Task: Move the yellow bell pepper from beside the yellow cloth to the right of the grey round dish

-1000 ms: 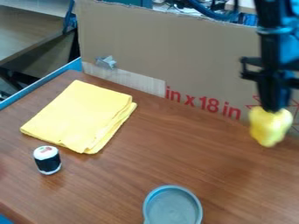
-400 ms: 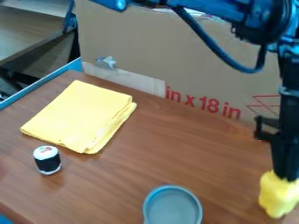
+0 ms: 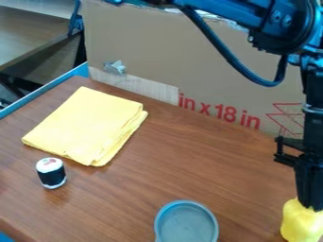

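Observation:
The gripper (image 3: 310, 207) hangs at the lower right, shut on a yellow object (image 3: 301, 223), perhaps a toy pepper, whose top is hidden between the fingers. To its left, at the bottom edge, is a round grey-blue dish or lid (image 3: 186, 224). A folded yellow cloth (image 3: 85, 125) lies at the upper left of the table. Just below the cloth stands a small spool-like cylinder (image 3: 51, 173), black around the side with a white top.
The brown wooden table (image 3: 183, 165) is backed by an upright cardboard sheet (image 3: 189, 61) with red print. A blue edge (image 3: 44, 90) runs along the left side, and a blue item (image 3: 5, 237) shows at the bottom left corner.
The gripper, with the yellow object in it, has come down and slightly right from beside the cardboard to the lower right. The cloth, dish and cylinder have not moved.

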`<state>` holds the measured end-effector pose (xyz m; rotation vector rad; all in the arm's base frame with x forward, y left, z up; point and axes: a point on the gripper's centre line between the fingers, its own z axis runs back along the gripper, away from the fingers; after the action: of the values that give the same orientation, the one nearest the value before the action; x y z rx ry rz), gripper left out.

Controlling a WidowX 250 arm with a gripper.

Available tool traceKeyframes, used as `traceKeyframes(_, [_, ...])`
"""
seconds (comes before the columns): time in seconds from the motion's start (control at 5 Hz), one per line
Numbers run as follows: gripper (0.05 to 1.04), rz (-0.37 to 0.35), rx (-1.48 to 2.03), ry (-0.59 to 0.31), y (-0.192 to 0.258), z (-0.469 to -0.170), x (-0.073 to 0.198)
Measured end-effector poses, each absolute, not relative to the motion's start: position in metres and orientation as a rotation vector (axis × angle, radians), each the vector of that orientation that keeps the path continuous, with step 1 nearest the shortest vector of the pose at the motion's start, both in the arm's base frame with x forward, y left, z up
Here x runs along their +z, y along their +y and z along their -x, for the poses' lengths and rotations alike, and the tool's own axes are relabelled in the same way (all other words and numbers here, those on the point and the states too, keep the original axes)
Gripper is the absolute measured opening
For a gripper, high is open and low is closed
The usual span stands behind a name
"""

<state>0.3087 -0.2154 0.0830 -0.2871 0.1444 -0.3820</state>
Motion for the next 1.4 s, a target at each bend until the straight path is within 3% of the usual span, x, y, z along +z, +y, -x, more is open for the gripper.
traceKeyframes(0.2, [0.135, 0.28, -0.401, 0.15, -0.219, -0.305, 0.083])
traceKeyframes(0.6, [0.579, 0.255, -0.426, 0.121, -0.225, -0.304, 0.085])
traceKeyframes(0.8, [0.875, 0.253, -0.42, 0.072, -0.221, -0.301, 0.101])
traceKeyframes(1.0, [1.01, 0.225, -0.397, -0.049, -0.206, -0.296, 0.139])
traceKeyframes(1.2, [1.006, 0.142, -0.312, -0.136, -0.183, -0.291, 0.17])
traceKeyframes(1.4, [1.003, 0.035, -0.242, -0.137, -0.153, -0.273, 0.181])
